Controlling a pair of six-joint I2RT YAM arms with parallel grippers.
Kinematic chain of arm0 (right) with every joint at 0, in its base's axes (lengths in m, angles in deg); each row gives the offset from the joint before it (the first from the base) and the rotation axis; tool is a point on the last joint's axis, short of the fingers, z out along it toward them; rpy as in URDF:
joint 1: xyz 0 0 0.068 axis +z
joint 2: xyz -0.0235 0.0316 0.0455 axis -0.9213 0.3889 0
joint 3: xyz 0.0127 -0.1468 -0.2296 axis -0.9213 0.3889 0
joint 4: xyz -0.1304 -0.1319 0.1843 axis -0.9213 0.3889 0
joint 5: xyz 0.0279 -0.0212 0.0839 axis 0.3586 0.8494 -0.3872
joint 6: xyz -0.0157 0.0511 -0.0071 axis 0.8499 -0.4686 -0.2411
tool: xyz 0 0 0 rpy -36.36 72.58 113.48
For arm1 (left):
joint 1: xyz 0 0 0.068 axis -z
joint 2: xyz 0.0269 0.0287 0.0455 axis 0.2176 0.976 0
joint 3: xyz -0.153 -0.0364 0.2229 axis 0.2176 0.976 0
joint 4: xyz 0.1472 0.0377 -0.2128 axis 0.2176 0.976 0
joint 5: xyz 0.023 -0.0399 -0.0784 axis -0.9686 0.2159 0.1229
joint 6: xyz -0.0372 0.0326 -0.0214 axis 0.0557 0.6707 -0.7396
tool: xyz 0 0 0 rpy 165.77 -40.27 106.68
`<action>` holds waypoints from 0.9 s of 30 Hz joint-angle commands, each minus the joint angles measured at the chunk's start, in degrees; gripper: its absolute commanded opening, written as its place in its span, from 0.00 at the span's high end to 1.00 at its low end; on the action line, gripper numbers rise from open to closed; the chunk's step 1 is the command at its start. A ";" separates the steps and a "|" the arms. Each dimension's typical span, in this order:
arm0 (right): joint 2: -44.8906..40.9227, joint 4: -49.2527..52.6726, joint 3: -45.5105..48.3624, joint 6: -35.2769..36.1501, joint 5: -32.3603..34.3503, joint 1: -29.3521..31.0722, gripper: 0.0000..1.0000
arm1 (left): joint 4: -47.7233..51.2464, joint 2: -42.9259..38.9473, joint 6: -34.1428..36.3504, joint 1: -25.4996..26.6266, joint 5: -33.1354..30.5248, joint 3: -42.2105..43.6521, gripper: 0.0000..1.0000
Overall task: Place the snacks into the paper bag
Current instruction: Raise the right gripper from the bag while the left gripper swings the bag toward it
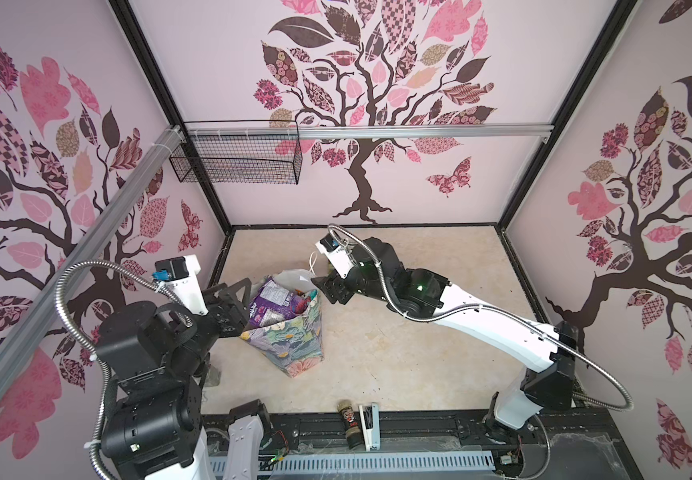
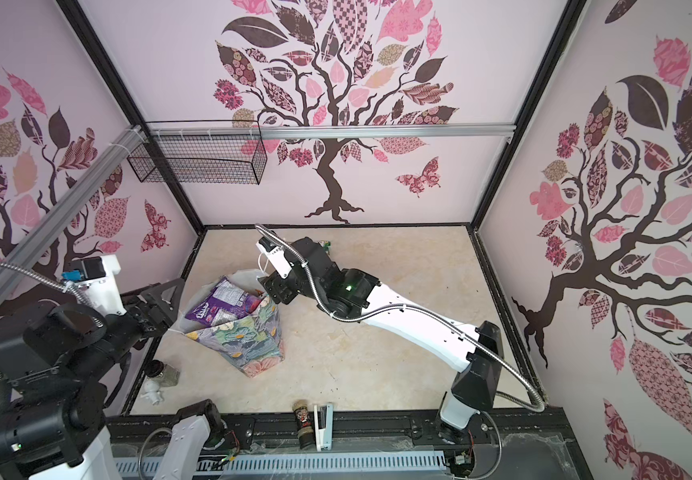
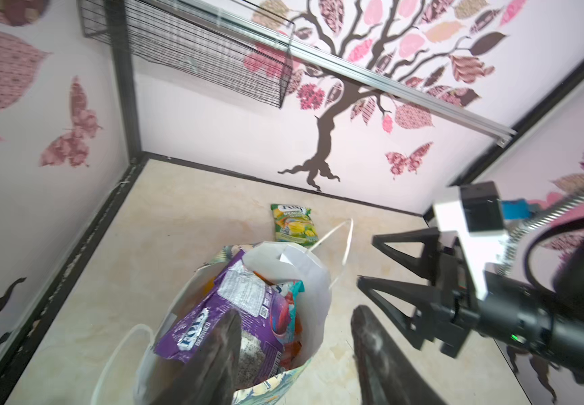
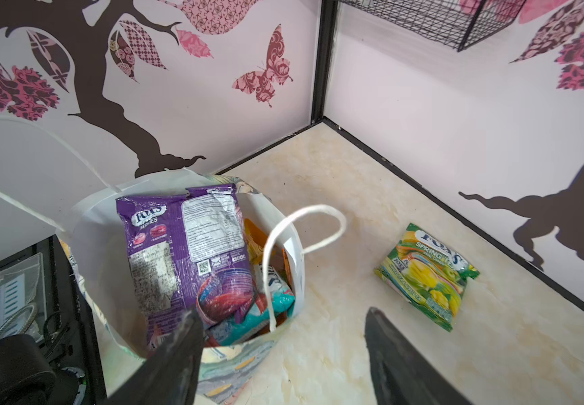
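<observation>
There's the table [image 1: 398, 353], bare and roomy from 3 to 5 o'clock of the paper bag [image 1: 290, 345], which stands upright left of centre. At its 9 o'clock the left gripper [image 3: 295, 310] hangs with jaws parted, gripping nothing. At 2 o'clock, by the rim, the right gripper [image 4: 281, 311] is spread wide and empty. A purple packet [image 1: 271, 303] pokes over the rim. A green-yellow packet [image 4: 427, 277] lies flat between 1 and 2 o'clock, near the far wall.

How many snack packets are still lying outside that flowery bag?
1: a green-yellow packet lies flat on the tabletop behind the paper bag, not touching it. Others may be hidden from these views.
</observation>
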 commanded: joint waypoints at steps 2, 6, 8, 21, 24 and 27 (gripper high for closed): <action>5.50 -2.02 -4.20 -0.74 -1.59 -0.27 0.34 | 4.88 2.74 2.71 0.14 5.29 -0.10 0.49; 5.84 -3.16 -4.16 -1.15 -3.73 -0.92 0.76 | 6.27 4.11 3.82 0.59 3.59 0.59 0.51; 4.05 -5.49 -1.91 -1.43 -4.37 -0.97 0.95 | 6.22 4.88 3.55 0.66 5.83 1.61 0.54; -5.96 -13.69 9.93 -2.54 -7.82 -0.96 1.00 | 6.51 6.38 4.65 4.25 0.25 8.97 0.69; -5.96 -13.54 10.39 -2.24 -8.48 -0.96 1.00 | 7.16 8.70 4.55 7.32 -3.73 9.83 0.69; -6.39 -14.16 11.40 -2.12 -8.55 -1.01 1.00 | 6.61 11.37 3.73 14.03 -12.09 10.66 0.72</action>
